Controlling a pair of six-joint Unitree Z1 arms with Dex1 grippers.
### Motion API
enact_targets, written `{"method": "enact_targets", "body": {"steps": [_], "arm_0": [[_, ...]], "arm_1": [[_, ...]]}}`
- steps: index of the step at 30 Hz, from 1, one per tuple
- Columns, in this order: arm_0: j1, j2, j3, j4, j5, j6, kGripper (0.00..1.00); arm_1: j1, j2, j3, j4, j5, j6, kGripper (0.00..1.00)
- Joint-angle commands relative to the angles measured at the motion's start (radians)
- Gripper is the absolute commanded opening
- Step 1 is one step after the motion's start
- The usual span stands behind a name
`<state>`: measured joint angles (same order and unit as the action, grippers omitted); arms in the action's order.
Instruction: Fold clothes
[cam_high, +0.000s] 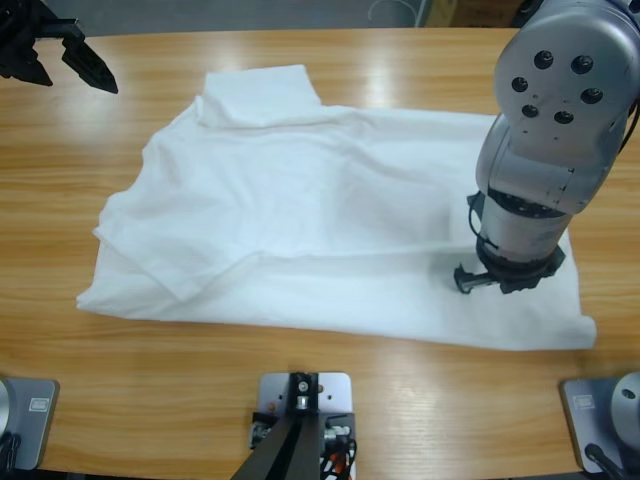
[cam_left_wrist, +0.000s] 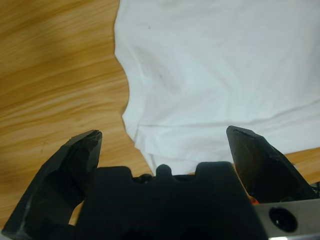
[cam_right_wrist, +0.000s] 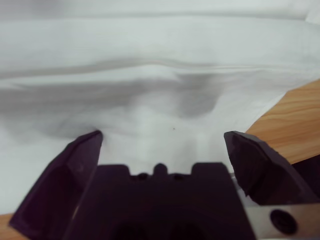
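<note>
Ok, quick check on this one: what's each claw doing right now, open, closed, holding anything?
Left claw: open, holding nothing, up in the air away from the plain white thin-fabric T-shirt.
Right claw: open, down over the shirt, nothing gripped.

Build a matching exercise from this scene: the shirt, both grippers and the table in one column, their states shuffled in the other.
Things:
1. plain white short-sleeved T-shirt
2. left gripper of two black jaws
3. right gripper of two black jaws
4. long wooden table

States:
A. open, low over the shirt's fabric
B. open, away from the shirt, by a table corner
C. lying rumpled, one side folded over
D. bearing the shirt

Pairs: 1-C, 2-B, 3-A, 4-D
</note>
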<state>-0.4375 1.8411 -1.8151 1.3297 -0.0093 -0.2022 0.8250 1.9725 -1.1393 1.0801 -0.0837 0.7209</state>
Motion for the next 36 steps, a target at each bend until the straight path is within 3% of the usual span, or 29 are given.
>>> {"method": "enact_targets", "body": {"steps": [1, 4, 11, 18, 24, 32, 36], "arm_0": [[-0.007, -0.007, 0.022, -0.012, 0.012, 0.017, 0.968], [-0.007, -0.002, 0.023, -0.012, 0.011, 0.016, 0.969], [-0.007, -0.007, 0.025, -0.012, 0.011, 0.015, 0.968], [-0.022, 0.119, -0.020, -0.021, -0.031, 0.016, 0.968], [-0.055, 0.278, -0.085, -0.058, -0.204, 0.042, 0.950], [0.065, 0.424, -0.249, -0.054, -0.270, 0.053, 0.902], [0.137, 0.503, -0.426, -0.032, -0.346, 0.051, 0.899]], "arm_1": [[0.011, 0.012, 0.036, -0.014, 0.032, -0.003, 1.000], [-0.006, -0.046, -0.104, 0.039, 0.048, -0.102, 1.000], [-0.255, -0.093, -0.687, 0.432, -0.008, -0.330, 1.000], [-0.419, -0.162, -0.582, 0.362, 0.066, -0.383, 1.000], [-0.529, -0.185, -0.514, 0.317, 0.104, -0.464, 0.991], [-0.557, -0.162, -0.451, 0.235, 0.134, -0.498, 0.991], [-0.613, -0.130, -0.528, 0.237, 0.164, -0.545, 0.987]]}}
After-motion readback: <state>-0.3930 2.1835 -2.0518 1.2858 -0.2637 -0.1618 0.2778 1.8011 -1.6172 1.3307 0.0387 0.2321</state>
